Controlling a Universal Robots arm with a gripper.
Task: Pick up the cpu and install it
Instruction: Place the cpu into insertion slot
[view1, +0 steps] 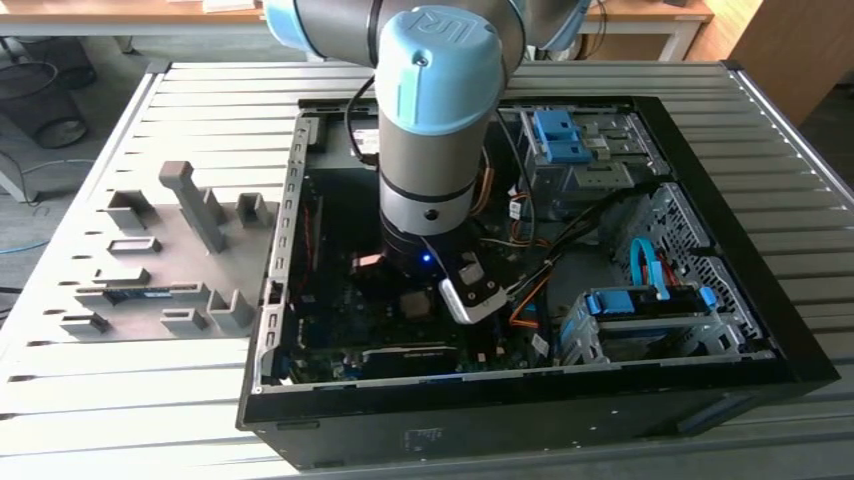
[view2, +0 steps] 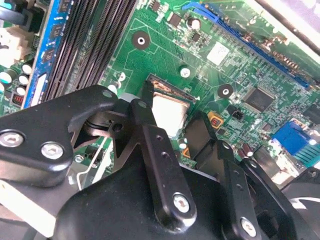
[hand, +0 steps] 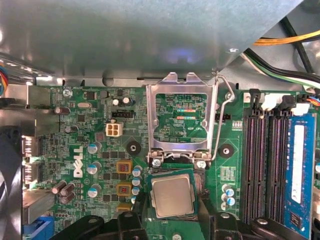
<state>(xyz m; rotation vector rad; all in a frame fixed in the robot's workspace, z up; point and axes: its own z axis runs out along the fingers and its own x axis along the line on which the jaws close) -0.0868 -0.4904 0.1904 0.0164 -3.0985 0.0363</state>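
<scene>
Exterior view: case (view1: 787, 330) sits centre-right of frame on table (view1: 200, 90), fixture blocks (view1: 200, 205) at left. My arm (view1: 427, 150) reaches into the case at centre. First wrist view: cpu (hand: 172, 196) lies on motherboard (hand: 80, 145), just beside socket frame (hand: 150, 120).

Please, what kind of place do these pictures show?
Probably a robotics lab or workshop: an open computer case lies on a slatted metal table, grey fixture blocks beside it, with wooden desks behind.
</scene>
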